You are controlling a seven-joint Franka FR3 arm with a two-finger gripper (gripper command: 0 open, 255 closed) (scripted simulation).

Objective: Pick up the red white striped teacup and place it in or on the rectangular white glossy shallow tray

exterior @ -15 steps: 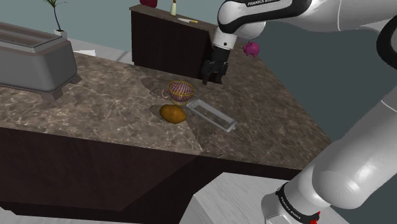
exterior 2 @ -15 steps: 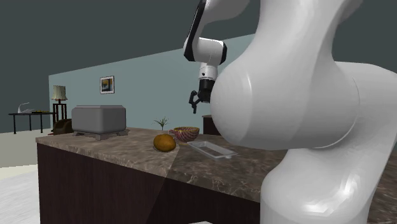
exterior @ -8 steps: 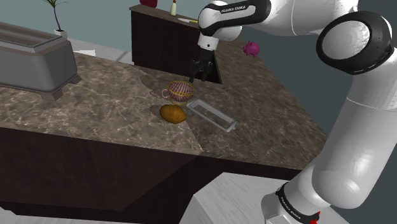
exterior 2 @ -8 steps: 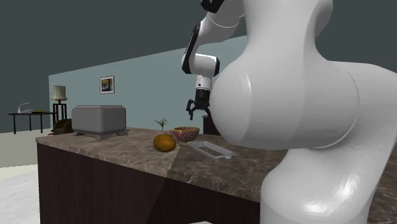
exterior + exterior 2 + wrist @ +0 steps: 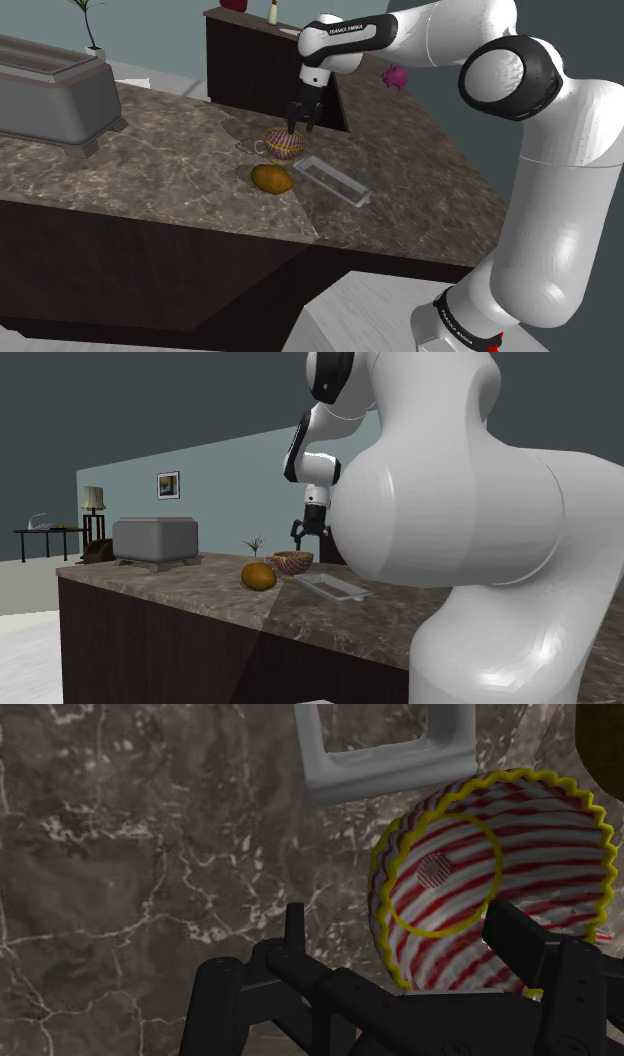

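Observation:
The teacup (image 5: 283,142) has red and white stripes and a yellow scalloped rim, and it stands upright on the dark marble counter. It also shows as a low bowl shape (image 5: 293,560) and from above (image 5: 480,874). The shallow white tray (image 5: 333,180) lies just beside it, toward the stand; I also see the tray side-on (image 5: 333,587) and one of its corners (image 5: 385,754). My gripper (image 5: 297,122) hangs open just above the cup's rim (image 5: 304,533). In the wrist view the gripper (image 5: 405,939) has one finger (image 5: 295,929) outside the cup wall and the other over its inside.
A brown rounded lump (image 5: 271,178) lies beside the cup and tray, toward the counter's front edge (image 5: 259,576). A grey toaster-like box (image 5: 50,95) stands at the shoulder view's far left. A dark cabinet (image 5: 260,60) with small items rises behind the counter.
The arm has swung toward the shoulder view's left and come down, bringing the open gripper from beyond the cup to just above its rim. Cup and tray have not moved.

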